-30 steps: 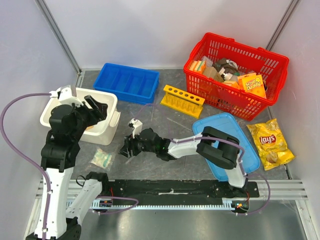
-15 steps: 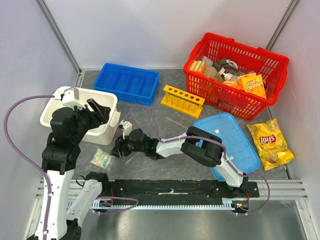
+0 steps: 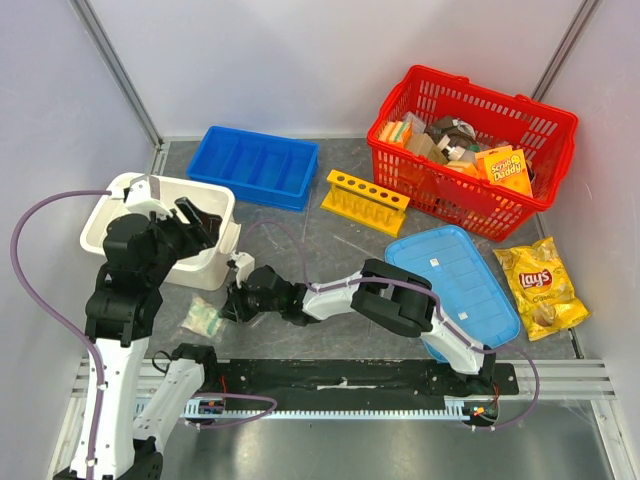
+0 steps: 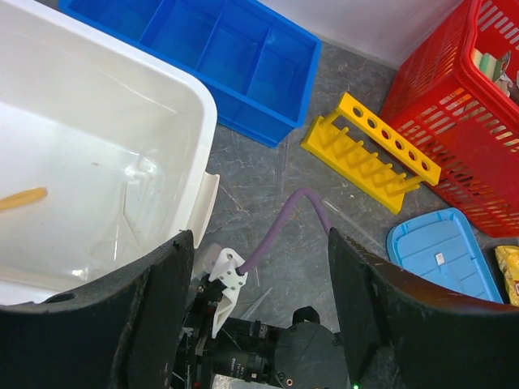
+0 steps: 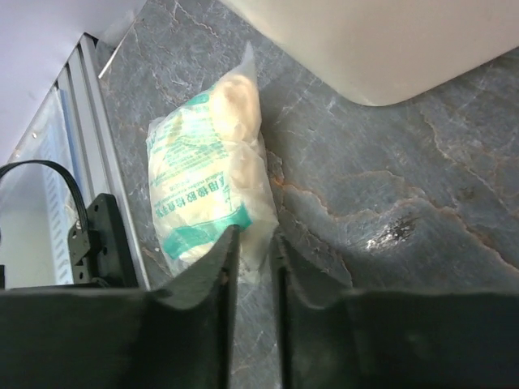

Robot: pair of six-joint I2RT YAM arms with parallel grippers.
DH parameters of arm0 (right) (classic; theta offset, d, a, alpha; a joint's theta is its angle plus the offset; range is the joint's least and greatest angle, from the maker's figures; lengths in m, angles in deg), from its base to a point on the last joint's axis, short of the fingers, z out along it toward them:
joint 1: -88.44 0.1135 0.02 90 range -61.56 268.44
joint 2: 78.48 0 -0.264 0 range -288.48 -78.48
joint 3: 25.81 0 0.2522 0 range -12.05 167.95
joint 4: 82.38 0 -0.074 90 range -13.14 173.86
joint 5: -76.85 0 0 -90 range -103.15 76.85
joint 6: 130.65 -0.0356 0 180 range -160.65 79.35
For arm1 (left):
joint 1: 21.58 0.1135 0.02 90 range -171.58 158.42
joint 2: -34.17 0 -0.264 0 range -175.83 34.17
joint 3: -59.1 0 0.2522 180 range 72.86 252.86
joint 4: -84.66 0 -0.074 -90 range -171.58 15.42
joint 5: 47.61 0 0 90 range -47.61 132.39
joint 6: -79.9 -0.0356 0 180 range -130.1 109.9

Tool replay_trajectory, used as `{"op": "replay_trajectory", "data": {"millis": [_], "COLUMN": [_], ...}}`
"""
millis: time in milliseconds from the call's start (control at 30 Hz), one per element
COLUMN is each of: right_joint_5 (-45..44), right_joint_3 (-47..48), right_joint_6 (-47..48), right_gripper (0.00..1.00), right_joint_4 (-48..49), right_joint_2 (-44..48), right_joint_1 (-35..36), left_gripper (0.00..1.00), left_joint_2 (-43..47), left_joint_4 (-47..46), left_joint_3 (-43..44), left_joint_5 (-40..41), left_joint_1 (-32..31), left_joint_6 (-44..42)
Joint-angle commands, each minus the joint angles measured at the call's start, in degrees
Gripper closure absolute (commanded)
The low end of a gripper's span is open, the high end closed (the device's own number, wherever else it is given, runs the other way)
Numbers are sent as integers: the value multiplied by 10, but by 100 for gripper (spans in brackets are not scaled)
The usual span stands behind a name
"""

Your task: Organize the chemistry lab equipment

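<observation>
The small clear bag [image 5: 209, 186] with pale-green-and-white contents lies on the table by the front rail, and also shows in the top view [image 3: 203, 318]. My right gripper [image 5: 255, 239] is low over its near corner, jaws a narrow gap apart with the bag's clear edge between the tips; from above it [image 3: 228, 303] reaches far left. My left gripper [image 4: 259, 324] is wide open and empty over the white bin's rim [image 4: 195, 113]. A tan band [image 4: 20, 198] and clear tubes [image 4: 130, 219] lie in the bin. The yellow test-tube rack [image 3: 365, 203] stands mid-table, empty.
A blue divided tray [image 3: 255, 165] sits behind the white bin [image 3: 110, 215]. A red basket [image 3: 470, 140] of sponge packs and boxes is at the back right. A blue lid [image 3: 455, 280] and a yellow chip bag [image 3: 540, 285] lie right. A thin tube [image 4: 353, 231] lies near the rack.
My right arm has stretched further left and toward the front, bringing its gripper up to the small bag. My left gripper has shifted slightly over the white bin.
</observation>
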Motion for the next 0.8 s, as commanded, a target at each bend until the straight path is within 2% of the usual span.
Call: {"op": "replay_trajectory", "data": {"millis": [0, 133, 367, 567, 767], "right_joint_5": [-7, 2, 13, -9, -45], "right_joint_3": [-4, -30, -97, -118, -157], "right_joint_6": [5, 10, 37, 60, 78], "right_gripper": [82, 100, 100, 100, 100], "right_joint_4": [21, 38, 27, -136, -197], "right_joint_2": [15, 62, 202, 322, 437], "right_joint_1": [3, 3, 3, 2, 2], "left_gripper": [27, 28, 28, 28, 28], "left_joint_2": [-3, -2, -4, -22, -33], "left_joint_4": [-13, -11, 2, 33, 55], "left_joint_3": [-1, 7, 29, 60, 72], "left_joint_5": [4, 5, -19, -75, -133], "left_joint_1": [0, 1, 1, 1, 1], "left_joint_6": [-5, -12, -13, -24, -26]}}
